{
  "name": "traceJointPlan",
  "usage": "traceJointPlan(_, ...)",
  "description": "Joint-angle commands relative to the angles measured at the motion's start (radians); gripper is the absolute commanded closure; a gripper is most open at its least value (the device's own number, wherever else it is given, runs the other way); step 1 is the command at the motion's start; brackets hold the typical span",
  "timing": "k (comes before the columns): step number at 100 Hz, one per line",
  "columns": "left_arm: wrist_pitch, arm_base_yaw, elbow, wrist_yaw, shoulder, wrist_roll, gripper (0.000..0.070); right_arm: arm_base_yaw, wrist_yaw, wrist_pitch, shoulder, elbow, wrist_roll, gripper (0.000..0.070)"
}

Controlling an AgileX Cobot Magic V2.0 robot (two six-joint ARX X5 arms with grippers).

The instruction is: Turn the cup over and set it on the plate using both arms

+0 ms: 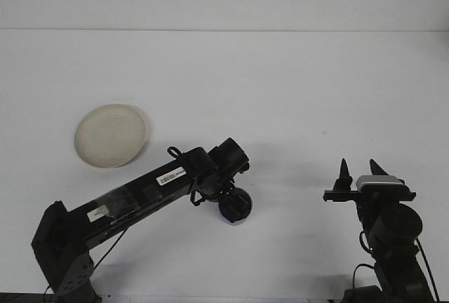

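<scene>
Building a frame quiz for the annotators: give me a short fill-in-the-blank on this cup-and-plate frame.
1. The ___ arm reaches over the blue cup, covering most of it.
2. The cream plate lies on the table's ___ side.
3. The right gripper sits apart from the cup, its fingers ___.
4. The plate has ___ on it.

Missing words: left; left; open; nothing
</scene>
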Motion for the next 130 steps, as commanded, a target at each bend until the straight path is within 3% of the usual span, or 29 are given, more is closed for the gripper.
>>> traceJointPlan(1, -0.001, -0.014, 0.020, -0.005, 0.038, 0.016, 0.0244, 0.002, 0.000, 0.010, 0.003, 0.005, -0.008, 0.0275)
traceJointPlan(7, -0.003, -0.014, 0.020, -0.005, 0.049, 0.021, 0.0307, 0.002, 0.000, 0.009, 0.003, 0.005, -0.008, 0.0275)
traceJointPlan(17, -0.001, -0.021, 0.020, -0.005, 0.054, 0.043, 0.0574, 0.002, 0.000, 0.009, 0.003, 0.005, -0.008, 0.0275)
traceJointPlan(24, -0.001, -0.028, 0.021, -0.005, 0.052, 0.056, 0.0697, 0.002, 0.000, 0.009, 0.003, 0.005, -0.008, 0.0275)
traceJointPlan(50, -0.070, -0.024, 0.073, -0.016, 0.051, 0.073, 0.0696, 0.002, 0.000, 0.010, 0.003, 0.005, -0.008, 0.0275)
traceJointPlan(74, -0.215, 0.059, 0.255, -0.142, 0.050, 0.096, 0.0696, 0.002, 0.000, 0.010, 0.003, 0.005, -0.008, 0.0275)
traceJointPlan(102, -0.285, 0.331, 0.425, -0.259, 0.050, 0.111, 0.0696, 0.002, 0.000, 0.010, 0.003, 0.005, -0.008, 0.0275)
traceJointPlan(130, -0.289, 0.670, 0.429, -0.261, 0.052, 0.111, 0.0693, 0.002, 0.000, 0.010, 0.003, 0.005, -0.008, 0.0275)
